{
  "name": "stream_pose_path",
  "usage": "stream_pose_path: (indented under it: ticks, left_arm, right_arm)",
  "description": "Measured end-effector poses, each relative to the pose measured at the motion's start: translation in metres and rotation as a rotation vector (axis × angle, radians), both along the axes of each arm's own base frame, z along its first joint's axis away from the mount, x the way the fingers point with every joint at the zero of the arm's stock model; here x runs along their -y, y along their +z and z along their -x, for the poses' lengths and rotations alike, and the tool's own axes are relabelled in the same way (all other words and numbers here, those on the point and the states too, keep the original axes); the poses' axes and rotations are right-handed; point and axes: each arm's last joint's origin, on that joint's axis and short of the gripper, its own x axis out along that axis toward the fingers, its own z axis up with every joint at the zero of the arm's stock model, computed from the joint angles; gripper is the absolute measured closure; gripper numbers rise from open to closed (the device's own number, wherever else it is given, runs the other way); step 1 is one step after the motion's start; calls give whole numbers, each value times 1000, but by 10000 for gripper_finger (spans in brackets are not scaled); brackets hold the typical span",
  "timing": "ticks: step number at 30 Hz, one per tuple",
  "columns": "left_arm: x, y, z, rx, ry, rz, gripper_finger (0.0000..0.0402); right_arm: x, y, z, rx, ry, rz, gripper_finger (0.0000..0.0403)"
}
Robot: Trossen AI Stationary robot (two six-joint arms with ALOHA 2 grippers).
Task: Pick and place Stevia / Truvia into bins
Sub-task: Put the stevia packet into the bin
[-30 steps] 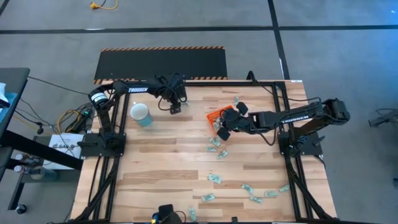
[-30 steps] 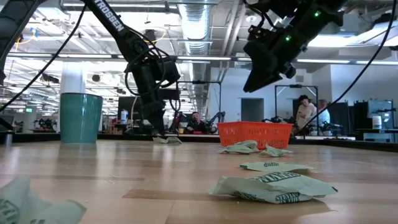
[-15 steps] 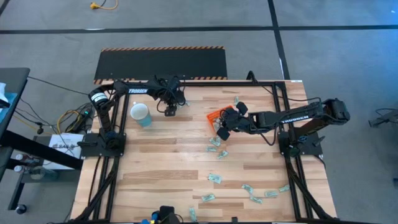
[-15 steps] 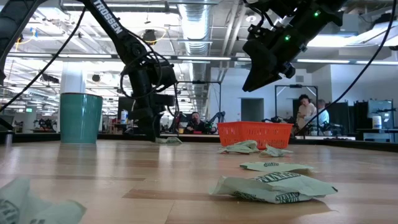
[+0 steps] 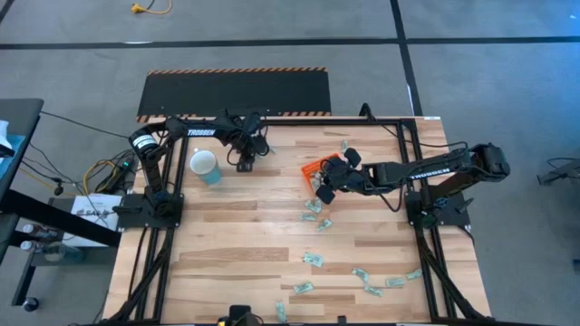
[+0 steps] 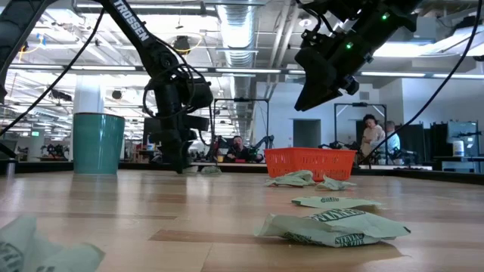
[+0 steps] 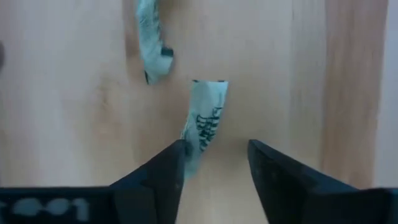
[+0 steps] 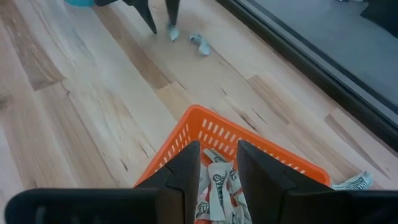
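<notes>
Pale green and white packets lie scattered on the wooden table point(image 5: 236, 235). Several are near the table's right near corner point(image 5: 372, 281), and some lie beside the orange tray point(image 5: 313, 210). My left gripper point(image 7: 214, 165) is open, low over the table near the far edge and beside the cup. One packet point(image 7: 204, 118) lies flat between its fingers, and a second packet point(image 7: 152, 53) lies just beyond. My right gripper point(image 8: 217, 171) is open above the orange tray point(image 8: 249, 140), which holds several packets point(image 8: 217, 186). My left gripper comes from above, pointing down, with its fingers on either side of the packet's near end point(image 7: 191, 158). That end lies right against the inner side of one finger point(image 7: 169, 171). I cannot tell whether they touch. The packet lies flat on the table.
A white and light-blue cup point(image 5: 205, 165) stands to the left of my left gripper. The near left part of the table is bare wood. A black mat point(image 5: 236, 91) lies on the floor beyond the far edge. People sit far off in the room point(image 6: 372, 136).
My left gripper has moved a little toward the table's left edge, toward the cup, staying low over the table. The right arm and the packets have kept still.
</notes>
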Motion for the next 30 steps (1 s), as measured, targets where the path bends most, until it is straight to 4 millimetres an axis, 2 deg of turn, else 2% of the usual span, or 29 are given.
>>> stream_pose_path:
  ticks: [12, 22, 30]
  left_arm:
    - [-1, 0, -1, 14, 62, 6, 393]
    - [0, 7, -1, 0, 152, 49, 401]
    - [16, 41, -13, 104, 86, 57, 401]
  right_arm:
    - [0, 0, 0, 0, -15, 16, 303]
    - [2, 1, 1, -4, -45, 59, 303]
    - [2, 1, 1, -4, -45, 59, 303]
